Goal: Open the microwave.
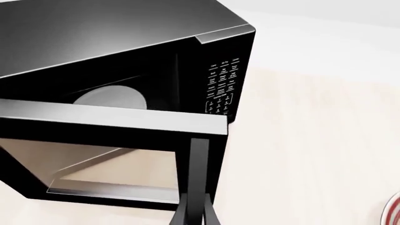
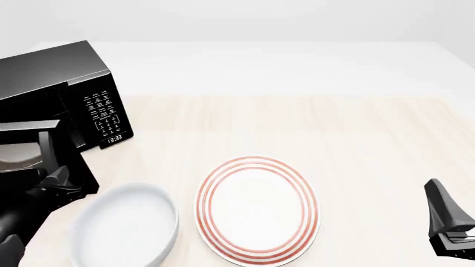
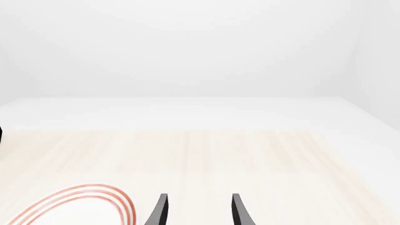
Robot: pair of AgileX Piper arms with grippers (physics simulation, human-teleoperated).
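Note:
The microwave (image 2: 52, 72) is a glossy black box at the table's far left, with a white-labelled keypad (image 2: 104, 114) and a clock display. Its door (image 2: 41, 161) is swung open toward the near side. In the left wrist view the open door (image 1: 112, 122) shows its broad front face, with the cavity and a pale turntable (image 1: 112, 98) behind it. My left gripper (image 1: 195, 216) is shut on the door's vertical bar handle (image 1: 198, 173); in the front view the gripper (image 2: 59, 181) sits at the door's free edge. My right gripper (image 2: 445, 222) is open and empty at the near right.
A white plate with red rings (image 2: 256, 208) lies at the near centre; it also shows in the right wrist view (image 3: 81, 206). A white bowl (image 2: 126, 222) stands just left of the plate, close to the open door and my left arm. The light wooden tabletop (image 2: 334, 128) extends behind them.

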